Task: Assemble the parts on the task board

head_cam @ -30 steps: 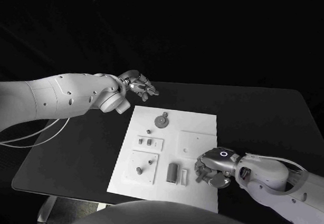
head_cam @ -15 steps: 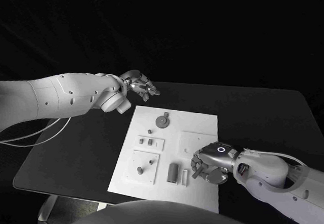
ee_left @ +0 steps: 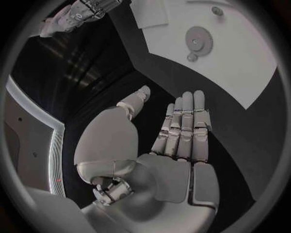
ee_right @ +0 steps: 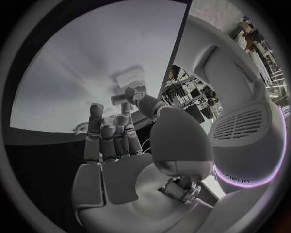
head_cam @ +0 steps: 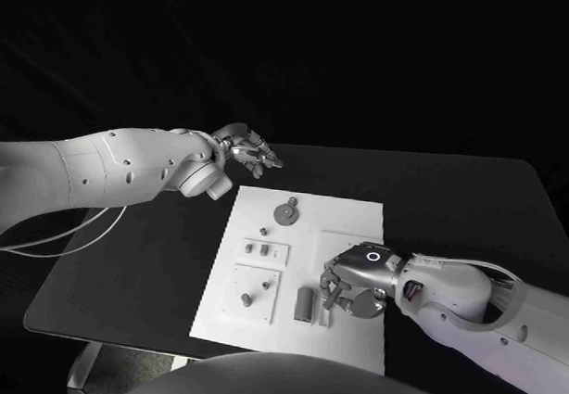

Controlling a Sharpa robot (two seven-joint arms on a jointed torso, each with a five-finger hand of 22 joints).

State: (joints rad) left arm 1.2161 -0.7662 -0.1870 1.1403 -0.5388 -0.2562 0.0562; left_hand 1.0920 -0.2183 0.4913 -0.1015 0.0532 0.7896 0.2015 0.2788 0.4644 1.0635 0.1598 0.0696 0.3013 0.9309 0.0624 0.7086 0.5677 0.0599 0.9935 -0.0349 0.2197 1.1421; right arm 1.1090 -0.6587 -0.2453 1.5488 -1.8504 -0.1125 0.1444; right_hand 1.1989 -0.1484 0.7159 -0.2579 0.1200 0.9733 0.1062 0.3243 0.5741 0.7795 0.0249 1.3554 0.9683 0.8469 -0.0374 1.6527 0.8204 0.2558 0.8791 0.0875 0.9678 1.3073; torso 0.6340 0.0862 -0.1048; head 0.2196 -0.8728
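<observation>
While the right hand (head_cam: 348, 284) holds a small dark cylinder over the task board (head_cam: 350, 217), it could nudge the upright part (head_cam: 305, 303) askew.

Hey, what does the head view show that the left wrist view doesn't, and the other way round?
Head view alone: an upright dark part on the near right part of the task board, plus the small parts in the middle of the board's left side. Left wrist view alone: the left hand's palm side, fingers straight and together, holding nothing. Both show the left hand, the right hand, the board's far end and the gear-shaped part on it.
</observation>
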